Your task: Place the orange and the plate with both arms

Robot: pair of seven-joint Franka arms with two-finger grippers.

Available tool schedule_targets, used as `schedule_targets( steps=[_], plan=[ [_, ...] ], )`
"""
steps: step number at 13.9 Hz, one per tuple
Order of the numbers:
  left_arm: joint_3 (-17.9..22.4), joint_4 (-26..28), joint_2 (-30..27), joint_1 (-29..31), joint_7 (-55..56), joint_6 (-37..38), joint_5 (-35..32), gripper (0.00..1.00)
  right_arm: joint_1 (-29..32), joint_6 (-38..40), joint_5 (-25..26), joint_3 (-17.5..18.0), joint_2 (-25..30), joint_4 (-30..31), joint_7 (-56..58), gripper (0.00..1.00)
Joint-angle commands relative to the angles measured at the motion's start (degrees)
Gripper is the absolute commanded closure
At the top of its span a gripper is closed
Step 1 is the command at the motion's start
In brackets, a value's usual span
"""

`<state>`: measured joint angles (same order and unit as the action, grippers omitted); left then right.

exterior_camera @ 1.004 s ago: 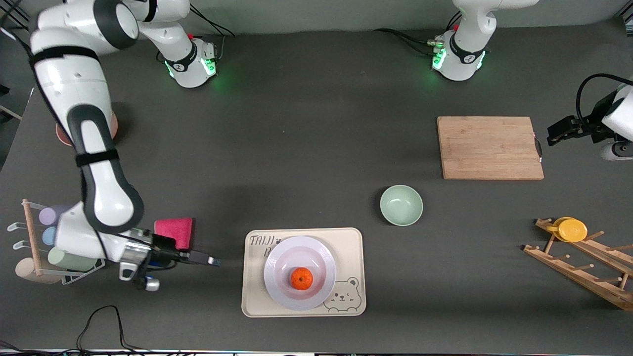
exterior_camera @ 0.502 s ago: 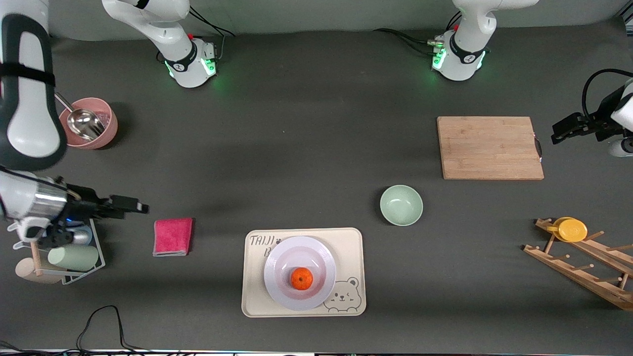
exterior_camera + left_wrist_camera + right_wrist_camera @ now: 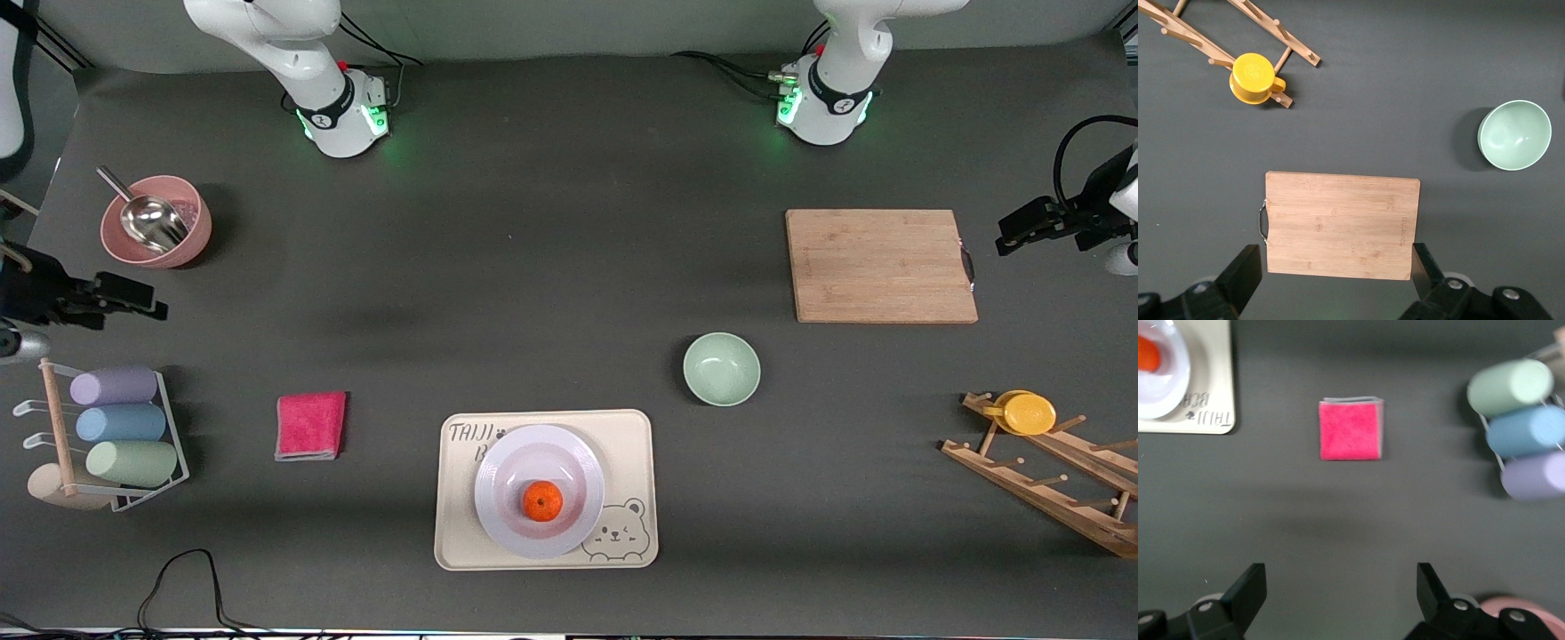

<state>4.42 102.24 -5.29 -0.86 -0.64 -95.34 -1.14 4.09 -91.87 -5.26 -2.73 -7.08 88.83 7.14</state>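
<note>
I see the orange point(image 3: 541, 500), small, round, bright and dimpled, sitting in the middle of the plate point(image 3: 502, 480), a glossy, shallow, pale lavender-white round with a wide rim. The plate rests on the beige rectangular tray point(image 3: 636, 444), rounded at the corners and printed with a bear, near the desk's edge closest to the front camera.

My right gripper point(image 3: 133, 298) hangs over the desk's edge at the right arm's end, between the pink bowl point(image 3: 191, 233) holding a metal scoop point(image 3: 147, 218) and the wire rack point(image 3: 169, 427) of pastel cylinders. Its fingers point(image 3: 1248, 593) are spread apart and empty, well apart from the orange. In its wrist view I see the fuzzy pink folded cloth point(image 3: 1349, 430) lying flat.

My left gripper point(image 3: 1022, 231) is over the desk's edge at the left arm's end, beside the bamboo cutting board point(image 3: 880, 265); its fingers point(image 3: 1245, 273) are released too, holding nothing. The matte mint-green bowl point(image 3: 721, 368) and the yellow cup point(image 3: 1029, 413) on the slatted wooden rack point(image 3: 1049, 493) stand untouched.
</note>
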Motion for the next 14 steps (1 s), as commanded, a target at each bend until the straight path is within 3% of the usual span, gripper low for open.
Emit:
schedule_targets(
  steps=[1, 5, 14],
  plan=[
    [1.11, 0.5, -0.69, -0.11, -1.12, 0.07, 0.7, 0.0, -0.57, 3.27, 2.36, 0.36, 1.19, -1.02, -5.38, 0.0],
    [1.64, 0.33, -0.6, 0.16, -1.21, -0.2, 1.23, 0.0, -1.62, 3.45, 3.24, 0.8, 1.19, -2.34, -9.42, 0.0],
    [1.47, -0.82, 0.71, -0.37, -2.35, -0.64, 0.26, 0.0, -2.16, 3.1, 3.41, 0.36, 0.57, -2.34, -6.52, 0.0]
  ],
)
